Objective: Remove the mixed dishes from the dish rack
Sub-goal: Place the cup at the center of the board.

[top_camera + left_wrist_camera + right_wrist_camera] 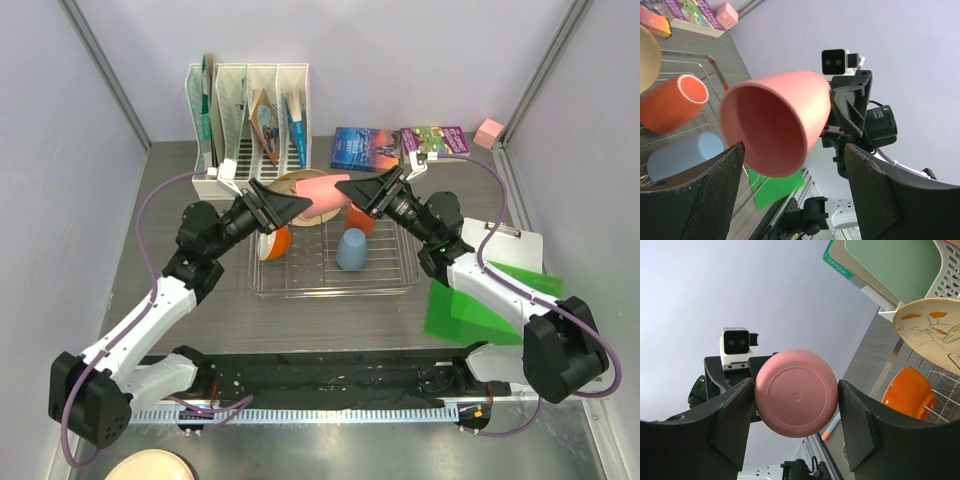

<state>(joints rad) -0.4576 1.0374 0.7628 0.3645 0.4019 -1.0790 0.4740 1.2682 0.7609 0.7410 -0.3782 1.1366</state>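
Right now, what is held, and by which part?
The right claw grips the pink cup at its base end; the left claw stands open around its rim.

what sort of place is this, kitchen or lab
Probably a robot test bench, not a real kitchen: a left arm and a right arm are bolted at the near edge of the table, and the dish rack sits near a file holder and a blue book.

Overhanging dish rack: pink cup (aloft).

Matt plastic pink cup, shiny chrome wire rack, glossy orange mug
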